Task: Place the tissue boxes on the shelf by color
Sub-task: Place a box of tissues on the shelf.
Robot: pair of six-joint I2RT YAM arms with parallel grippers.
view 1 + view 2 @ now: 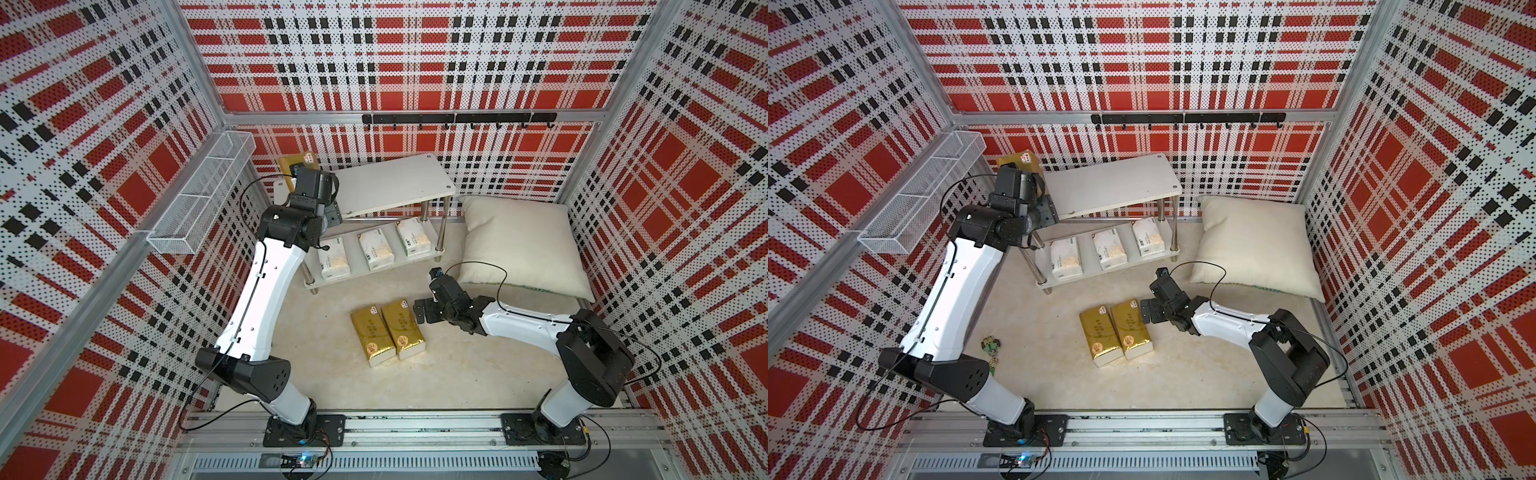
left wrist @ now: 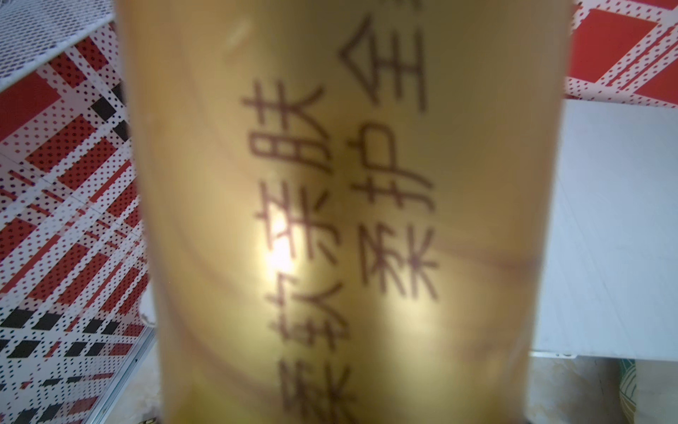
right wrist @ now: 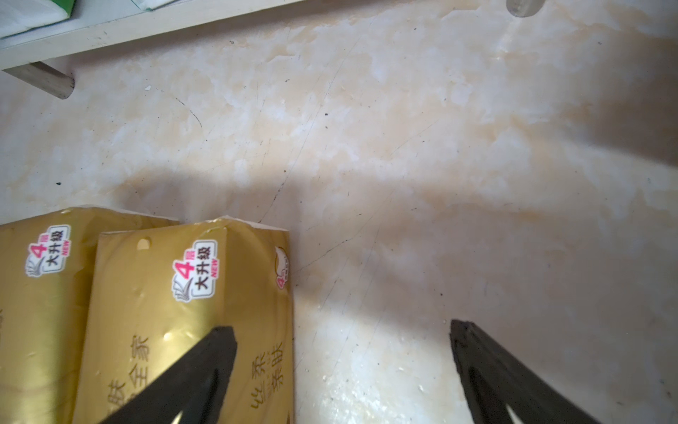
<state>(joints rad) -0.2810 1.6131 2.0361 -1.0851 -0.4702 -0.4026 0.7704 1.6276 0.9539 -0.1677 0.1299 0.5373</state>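
I see a small two-tier shelf (image 1: 395,183) of flat white boards on chrome tube legs, standing on a pale, scuffed marble-look floor (image 1: 457,374). Three soft white tissue packs (image 1: 376,249) with peach print lie side by side on its lower board. My left gripper (image 1: 309,166) is opening around a shiny gold tissue pack (image 2: 330,220) at the left end of the bare top board; the pack fills the left wrist view. Two more gold tissue packs (image 1: 1115,334) lie touching on the floor in front of the shelf. My right gripper (image 3: 343,330) is spread wide beside them, one finger (image 3: 205,363) over the nearer pack, holding nothing. A plump cream pillow (image 1: 519,245) crowds the right side. A white wire-mesh basket (image 1: 199,195) hangs close behind my left arm.
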